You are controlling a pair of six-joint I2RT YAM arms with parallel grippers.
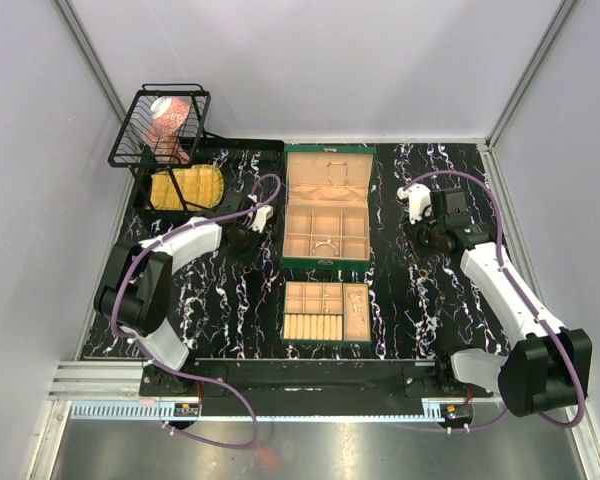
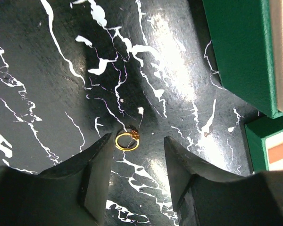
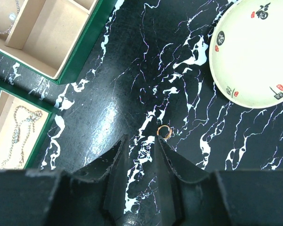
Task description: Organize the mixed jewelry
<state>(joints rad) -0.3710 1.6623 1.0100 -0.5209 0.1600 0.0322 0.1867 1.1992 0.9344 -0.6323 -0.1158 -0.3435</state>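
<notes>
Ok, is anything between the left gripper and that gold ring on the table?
Nothing visible. The gold ring lies on the bare table inside the open left gripper, between its jaws, nearer one of them.

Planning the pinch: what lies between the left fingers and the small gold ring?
Only bare black marbled tabletop separates left fingers from the small gold ring, in left wrist view.

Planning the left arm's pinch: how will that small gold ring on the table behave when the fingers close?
The ring looks like rigid metal, so it likely won't flex. Lying flat on the glossy table, it may skid or flip rather than lift. Tiny beside the open left gripper, it is probably very light.
</notes>
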